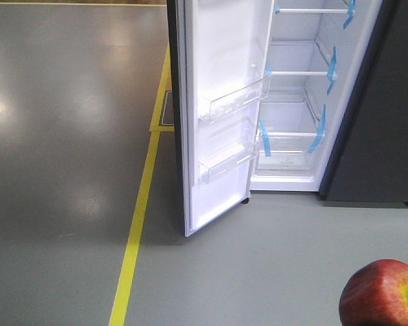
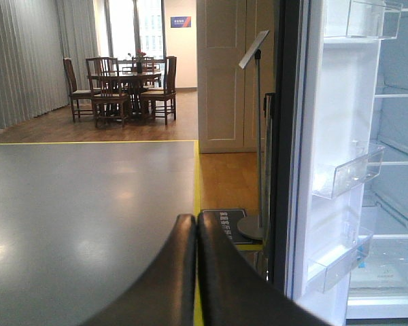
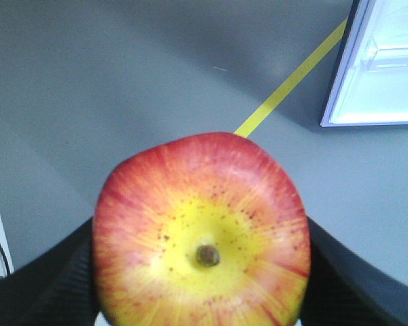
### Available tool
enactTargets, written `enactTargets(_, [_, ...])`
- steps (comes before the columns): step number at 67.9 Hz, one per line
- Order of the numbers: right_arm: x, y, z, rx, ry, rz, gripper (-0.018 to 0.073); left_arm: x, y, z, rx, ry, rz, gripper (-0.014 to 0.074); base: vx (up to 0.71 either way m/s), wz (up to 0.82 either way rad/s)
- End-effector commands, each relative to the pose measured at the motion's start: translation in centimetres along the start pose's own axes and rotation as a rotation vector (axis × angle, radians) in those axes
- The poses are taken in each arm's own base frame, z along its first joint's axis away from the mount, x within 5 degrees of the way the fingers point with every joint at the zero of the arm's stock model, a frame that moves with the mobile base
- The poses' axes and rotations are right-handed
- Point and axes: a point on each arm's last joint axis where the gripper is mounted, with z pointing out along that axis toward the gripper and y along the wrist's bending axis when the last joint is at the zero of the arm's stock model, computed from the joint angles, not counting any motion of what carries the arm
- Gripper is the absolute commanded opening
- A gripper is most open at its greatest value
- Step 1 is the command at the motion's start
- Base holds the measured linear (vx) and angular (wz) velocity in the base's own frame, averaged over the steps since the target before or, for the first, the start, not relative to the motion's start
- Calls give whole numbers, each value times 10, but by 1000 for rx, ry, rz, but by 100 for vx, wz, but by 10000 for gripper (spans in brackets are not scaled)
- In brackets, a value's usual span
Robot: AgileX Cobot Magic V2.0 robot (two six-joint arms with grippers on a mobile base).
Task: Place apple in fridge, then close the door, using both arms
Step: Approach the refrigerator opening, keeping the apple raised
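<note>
At lower right of front view: apple (image 1: pixel 384 295), clamped in right gripper (image 3: pixel 200 285), stem dimple facing wrist camera. Fridge (image 1: pixel 296 129) ahead-left, well apart. Left gripper (image 2: pixel 196 272) pressed together, empty, seemingly nearer door (image 1: pixel 221 102).

Skin of the apple (image 3: pixel 200 234): smooth, waxy, finely speckled. Inner face of the door (image 1: pixel 221 41): smooth white plastic carrying clear, glossy plastic bins (image 1: pixel 234 102). The floor (image 1: pixel 68 136) left of the fridge (image 1: pixel 292 136): polished grey coating with a soft sheen.
</note>
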Motion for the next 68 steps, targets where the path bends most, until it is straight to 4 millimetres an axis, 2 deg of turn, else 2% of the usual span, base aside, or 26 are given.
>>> enactTargets(1, [-12,2,-5,-8,-89,1,212,2,-1,-1,13,-62,-12,-6,8,0])
enactTargets(68, [-12,2,-5,-8,-89,1,212,2,-1,-1,13,-62,-12,-6,9,1])
